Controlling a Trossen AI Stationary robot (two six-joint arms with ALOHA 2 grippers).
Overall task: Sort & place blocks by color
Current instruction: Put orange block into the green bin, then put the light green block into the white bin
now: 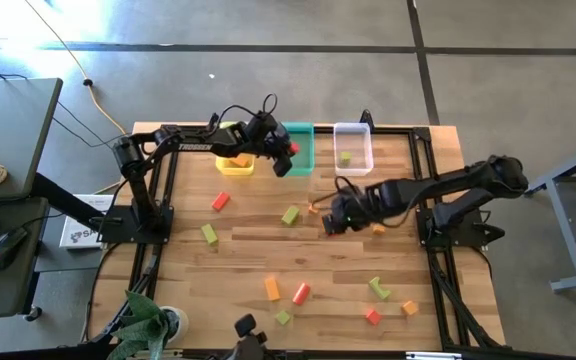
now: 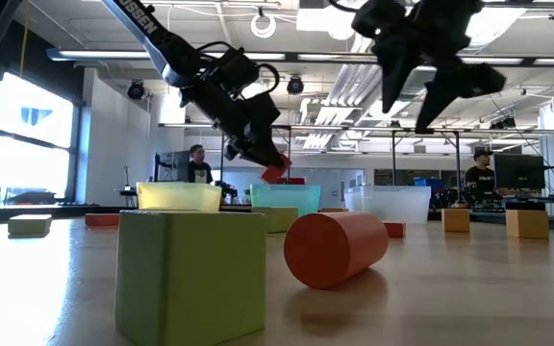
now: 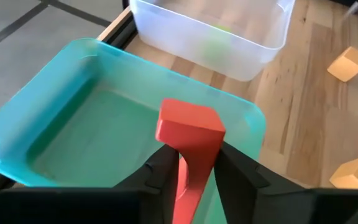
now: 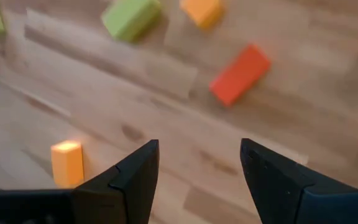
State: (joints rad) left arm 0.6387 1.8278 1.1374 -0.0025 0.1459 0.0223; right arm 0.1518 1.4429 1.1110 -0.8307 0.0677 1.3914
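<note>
Tabletop: clear bin point(image 1: 353, 146) with green block point(image 1: 345, 158).

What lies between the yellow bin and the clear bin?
In the high view, the teal bin stands between the yellow bin and the clear bin.

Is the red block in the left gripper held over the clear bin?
No, the red block between the left gripper fingers hangs over the teal bin.

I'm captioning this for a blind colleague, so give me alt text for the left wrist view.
The left pincer holds a red block between its dark fingers above the empty teal bin. Beyond it, a clear bin holding something green sits on the wooden table, with orange blocks scattered nearby.
</note>
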